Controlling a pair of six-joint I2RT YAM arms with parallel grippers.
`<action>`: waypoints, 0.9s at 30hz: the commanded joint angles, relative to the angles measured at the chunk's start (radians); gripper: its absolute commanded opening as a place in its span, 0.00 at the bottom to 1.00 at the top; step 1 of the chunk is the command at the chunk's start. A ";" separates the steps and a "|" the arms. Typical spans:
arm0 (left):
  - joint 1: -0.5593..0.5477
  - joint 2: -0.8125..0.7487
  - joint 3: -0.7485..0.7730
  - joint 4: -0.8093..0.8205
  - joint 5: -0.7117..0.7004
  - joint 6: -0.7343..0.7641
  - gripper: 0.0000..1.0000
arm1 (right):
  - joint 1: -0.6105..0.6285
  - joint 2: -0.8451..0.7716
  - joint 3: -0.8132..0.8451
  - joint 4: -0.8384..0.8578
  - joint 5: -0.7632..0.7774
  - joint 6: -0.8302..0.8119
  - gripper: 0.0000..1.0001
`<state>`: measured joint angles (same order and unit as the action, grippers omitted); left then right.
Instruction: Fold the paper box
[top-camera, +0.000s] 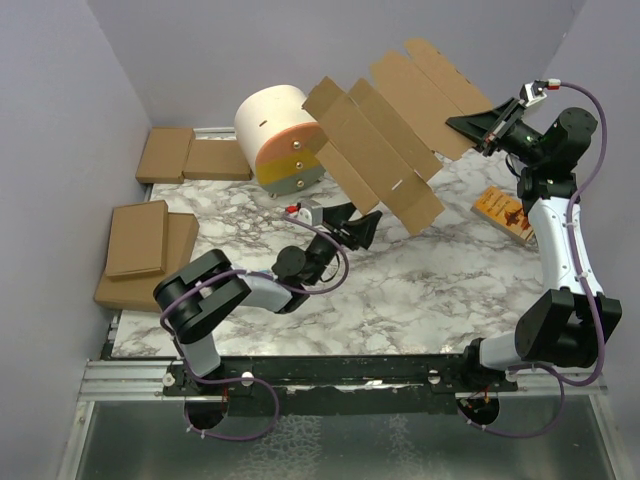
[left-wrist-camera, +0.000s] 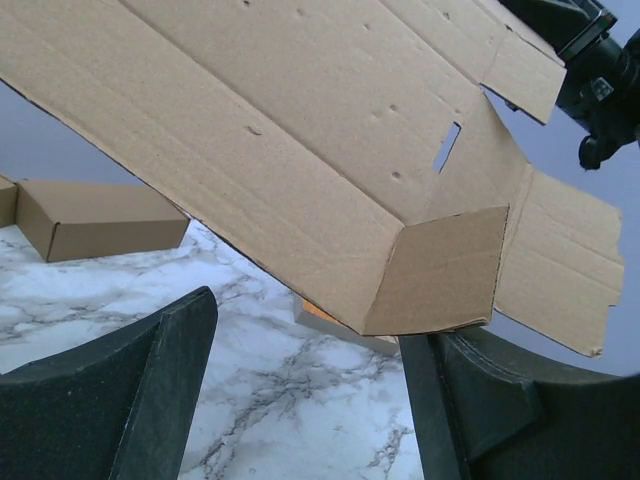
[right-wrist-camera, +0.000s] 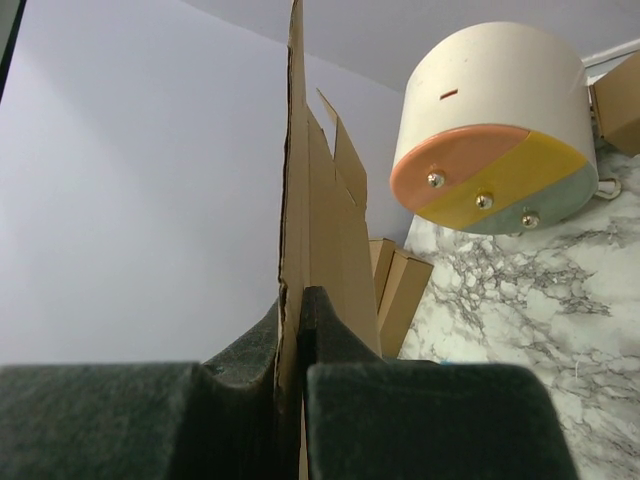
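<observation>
The paper box is a wide brown die-cut sheet held up in the air, tilted, over the back of the marble table. My right gripper is shut on its right edge, and in the right wrist view the sheet stands edge-on between the pinched fingers. My left gripper is open just under the sheet's lower left part. Seen from the left wrist, a bent-up flap hangs above the gap, its lower corner near the right finger. Nothing lies between those fingers.
A white drum with an orange and yellow face lies on its side at the back. Ready-made brown boxes sit at the back left and left edge. An orange booklet lies at the right. Walls close in on three sides.
</observation>
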<state>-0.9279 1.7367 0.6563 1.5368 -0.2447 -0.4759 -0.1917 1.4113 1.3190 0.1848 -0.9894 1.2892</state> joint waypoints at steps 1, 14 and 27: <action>0.009 -0.034 -0.019 0.246 -0.007 -0.086 0.75 | -0.006 -0.019 -0.013 0.035 -0.011 -0.008 0.01; 0.049 -0.068 -0.036 0.246 0.037 -0.261 0.76 | -0.006 -0.014 -0.016 0.039 -0.008 -0.017 0.01; 0.071 -0.081 -0.039 0.246 0.086 -0.366 0.78 | -0.006 -0.014 -0.024 0.042 -0.005 -0.024 0.01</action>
<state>-0.8715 1.6730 0.6231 1.5368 -0.1974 -0.7757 -0.1917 1.4113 1.3087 0.1886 -0.9894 1.2781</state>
